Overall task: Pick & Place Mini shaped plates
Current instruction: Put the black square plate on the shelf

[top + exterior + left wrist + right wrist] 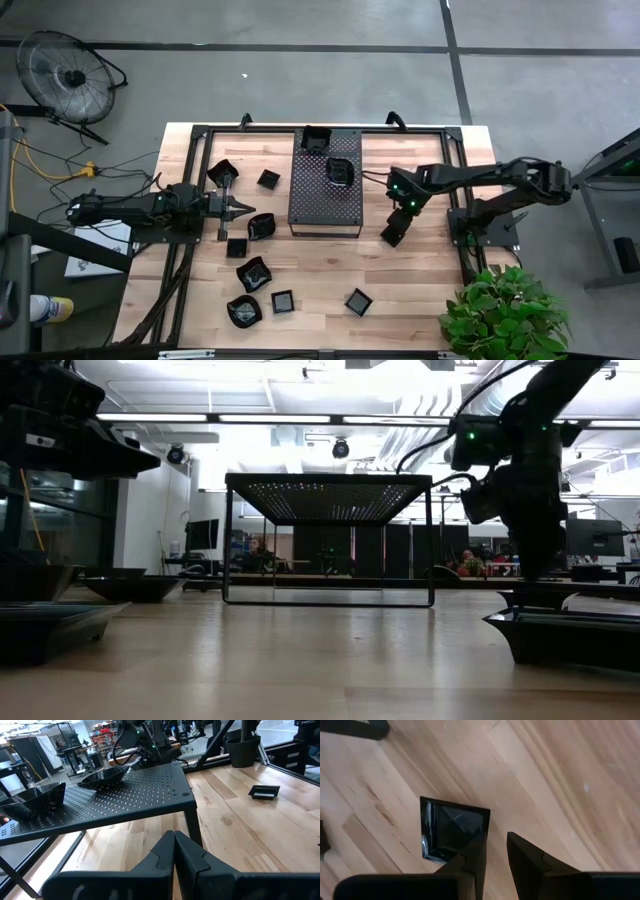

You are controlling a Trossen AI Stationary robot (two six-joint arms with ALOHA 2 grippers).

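Plate, mini, square, black [454,834]: on bare table wood to the right of the perforated tray [326,210], directly under right gripper [495,851]. Jaws part-open, astride near rim; one finger over the dish wall, other outside; not yet clamped. Judgement: seat fingers lower on rim before closing, else glossy edge may slip. Left gripper [174,851]: jaws together, idle beside tray.

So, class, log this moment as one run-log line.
right gripper: over square plate, one finger on its rim | left gripper: shut, empty, beside tray | tray: two plates on it
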